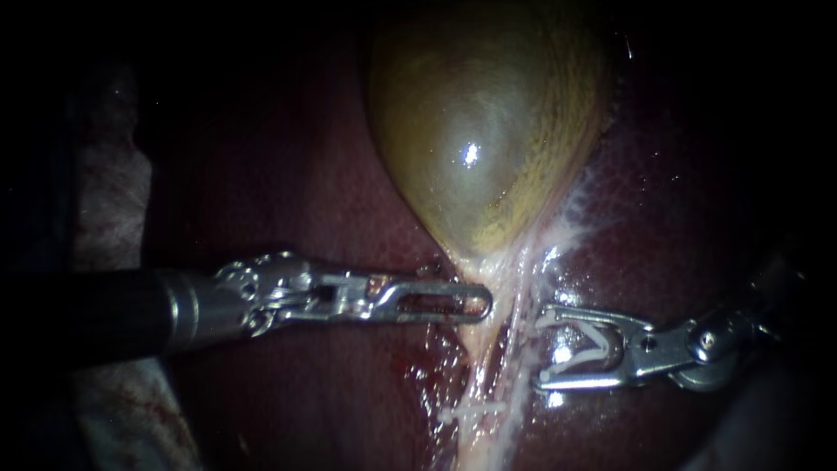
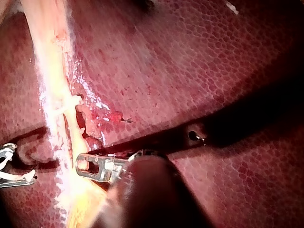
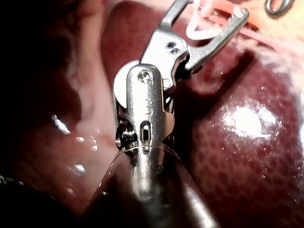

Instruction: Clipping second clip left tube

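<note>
White clip (image 1: 567, 355) sits clamped in my right instrument's (image 1: 540, 349) wide jaws, beside but not around the left tube (image 1: 477, 371), left instrument (image 1: 475, 303) pinching the gallbladder (image 1: 484, 131) neck, so firing now probably grabs the nearer strand or nothing lol.

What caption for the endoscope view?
Right tool holds a white clip beside the tube; left tool at the gallbladder neck.

The left instrument (image 1: 484, 303) and right instrument (image 1: 542, 347) have dark shafts, silvery riveted ends.
</note>
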Controlling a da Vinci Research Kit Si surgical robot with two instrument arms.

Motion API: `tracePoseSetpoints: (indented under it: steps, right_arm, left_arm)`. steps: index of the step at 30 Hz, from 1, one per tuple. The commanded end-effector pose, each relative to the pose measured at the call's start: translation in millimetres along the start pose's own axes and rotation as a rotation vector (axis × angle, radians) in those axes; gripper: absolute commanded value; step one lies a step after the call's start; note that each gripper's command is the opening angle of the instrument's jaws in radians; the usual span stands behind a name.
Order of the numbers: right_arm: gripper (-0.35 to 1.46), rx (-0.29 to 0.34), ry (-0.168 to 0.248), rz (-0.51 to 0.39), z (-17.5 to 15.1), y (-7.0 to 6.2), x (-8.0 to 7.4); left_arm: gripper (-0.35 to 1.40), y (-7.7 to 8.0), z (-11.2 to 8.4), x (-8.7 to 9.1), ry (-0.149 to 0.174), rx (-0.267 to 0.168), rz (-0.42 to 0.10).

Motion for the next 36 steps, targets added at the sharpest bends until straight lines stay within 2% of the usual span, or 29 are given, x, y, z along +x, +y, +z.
tracePoseSetpoints:
  steps: [1, 9, 20, 29, 36]
  right_arm:
    - [0.60, 0.000, 0.000, 0.000, 0.0, 0.0, 0.0]
    - [0.60, -0.001, 0.000, 0.000, 0.1, -0.2, 0.1]
    - [0.60, -0.007, 0.001, -0.002, 1.0, -1.1, -0.1]
    - [0.60, -0.014, 0.003, -0.001, 2.7, -1.6, 0.0]
    - [0.60, -0.011, 0.009, 0.029, 4.0, -1.6, -1.1]
  left_arm:
    - [-0.35, 0.1, 0.0, 0.0, 0.000, 0.000, 0.000]
    - [-0.35, 0.8, -0.2, 0.0, 0.000, 0.000, -0.003]
    - [-0.35, 3.6, -1.2, 1.1, -0.004, -0.002, -0.008]
    - [-0.35, 4.9, -2.2, 1.7, -0.008, -0.004, -0.005]
    - [-0.35, 5.6, -2.4, 1.9, -0.009, -0.005, -0.003]
